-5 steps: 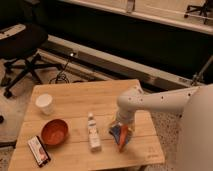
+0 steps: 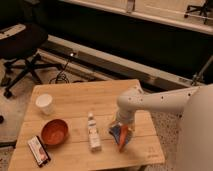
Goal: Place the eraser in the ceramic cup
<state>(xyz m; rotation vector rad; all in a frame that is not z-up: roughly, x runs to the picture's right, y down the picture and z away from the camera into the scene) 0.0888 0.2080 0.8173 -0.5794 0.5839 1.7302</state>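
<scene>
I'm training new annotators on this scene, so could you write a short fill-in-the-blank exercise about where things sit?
1. On the table, the eraser lies beside the orange-red bowl at the near-____ corner.
2. The ceramic cup, behind that bowl, is coloured ____.
3. The gripper hangs over the table's ____ half in the camera view, by the orange-and-blue items.
4. Between bowl and gripper lies a white ____.

Missing words: left; white; right; bottle.
</scene>
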